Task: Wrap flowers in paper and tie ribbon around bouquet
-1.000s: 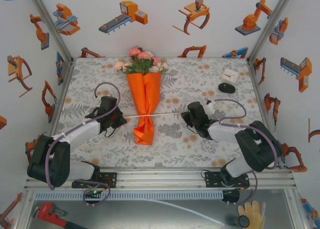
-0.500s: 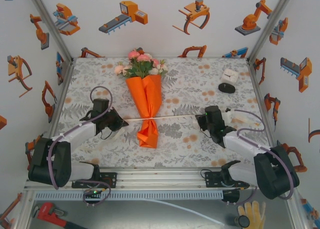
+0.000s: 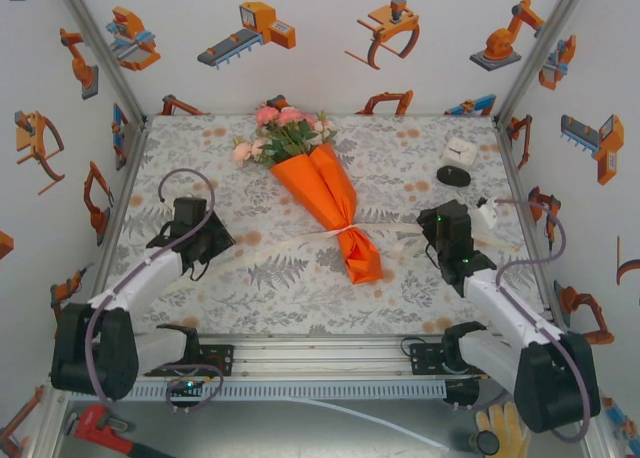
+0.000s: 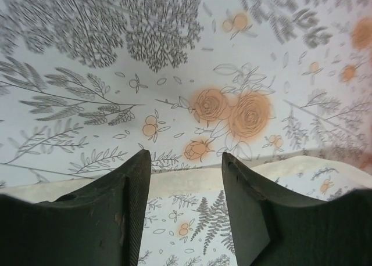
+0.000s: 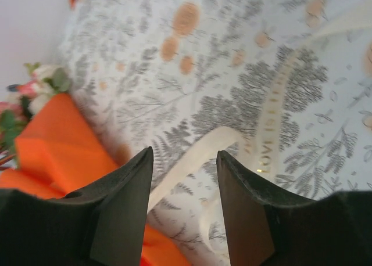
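The bouquet lies slanted on the floral cloth, its pink and cream flowers at the back and its orange paper cone narrowing toward the front right. A cream ribbon is tied at its waist, and both ends trail slack over the cloth. My left gripper stands open to the left, with a ribbon end lying flat on the cloth under its gap. My right gripper is open to the right, its tips above a loose loop of ribbon beside the paper.
A small white square box and a black disc sit at the back right of the cloth. Walls close in the table on three sides. A metal rail runs along the near edge.
Both grippers have opened and let go of the ribbon ends, which now lie slack. The arms drew apart, outward. The bouquet's narrow end swung to the right, leaving it slanted.
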